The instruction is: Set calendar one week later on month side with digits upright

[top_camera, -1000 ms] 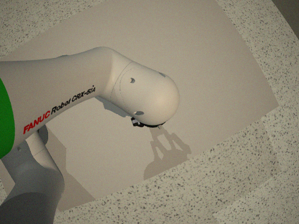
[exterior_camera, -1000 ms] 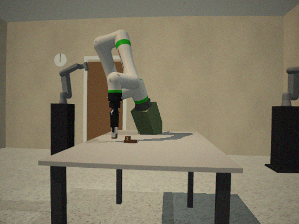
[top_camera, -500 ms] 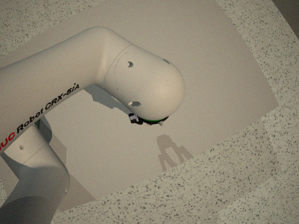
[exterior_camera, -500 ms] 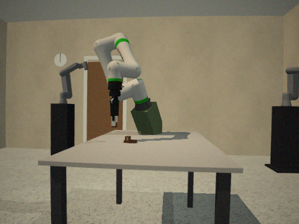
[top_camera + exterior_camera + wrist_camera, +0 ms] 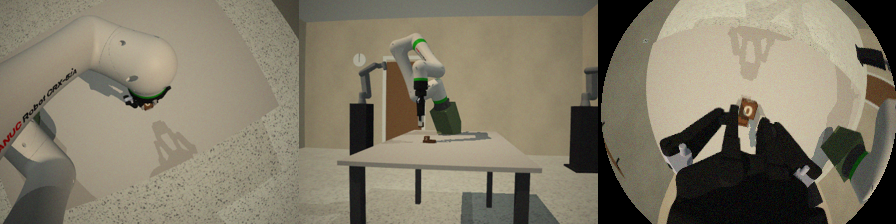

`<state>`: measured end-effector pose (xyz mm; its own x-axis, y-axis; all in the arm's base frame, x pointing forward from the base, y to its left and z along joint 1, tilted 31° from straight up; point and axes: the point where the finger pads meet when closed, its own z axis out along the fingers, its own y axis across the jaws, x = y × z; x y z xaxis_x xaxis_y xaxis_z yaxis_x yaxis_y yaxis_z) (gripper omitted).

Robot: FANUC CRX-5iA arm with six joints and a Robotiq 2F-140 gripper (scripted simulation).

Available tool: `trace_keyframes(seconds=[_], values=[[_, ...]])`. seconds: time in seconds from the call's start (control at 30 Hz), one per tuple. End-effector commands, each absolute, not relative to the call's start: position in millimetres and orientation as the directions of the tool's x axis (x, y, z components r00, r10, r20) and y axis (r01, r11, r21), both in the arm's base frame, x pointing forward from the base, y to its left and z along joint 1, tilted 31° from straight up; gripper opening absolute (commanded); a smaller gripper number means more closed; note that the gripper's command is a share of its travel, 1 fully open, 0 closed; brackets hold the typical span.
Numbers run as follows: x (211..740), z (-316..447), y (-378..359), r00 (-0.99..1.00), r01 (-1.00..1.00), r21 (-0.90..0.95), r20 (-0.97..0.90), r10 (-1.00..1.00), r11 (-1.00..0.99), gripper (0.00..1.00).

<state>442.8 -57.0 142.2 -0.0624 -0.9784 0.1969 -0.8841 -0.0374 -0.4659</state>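
Gripper [image 5: 750, 125] clamped on a brown number cube [image 5: 748, 110], high above the table [image 5: 467, 154]. Tray [image 5: 429, 140] with the other cube below and just right of the jaws. Risk: slipping or twisting in a narrow pinch, landing tilted. Broad table surface all around; far from edges.

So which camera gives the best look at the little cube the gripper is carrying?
The wrist view: the brown cube sits between the gripper fingers, a printed face showing. The top view shows only a sliver under the arm. The exterior view shows a small speck above the tray.
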Motion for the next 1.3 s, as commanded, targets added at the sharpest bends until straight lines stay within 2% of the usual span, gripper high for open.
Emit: trace_keyframes(seconds=[0.0, 0.13, 0.73, 1.27], values=[[443.6, 136.8, -14.3, -0.072, -0.882, -0.469, 0.208, -0.975, -0.035, 0.17], [441.7, 133.6, 17.9, -0.072, -0.878, -0.477, 0.211, -0.975, -0.038, 0.17], [443.4, 130.6, 17.2, -0.072, -0.878, -0.477, 0.210, -0.975, -0.038, 0.17], [462.2, 97.1, 9.1, -0.072, -0.878, -0.477, 0.210, -0.975, -0.038, 0.17]])
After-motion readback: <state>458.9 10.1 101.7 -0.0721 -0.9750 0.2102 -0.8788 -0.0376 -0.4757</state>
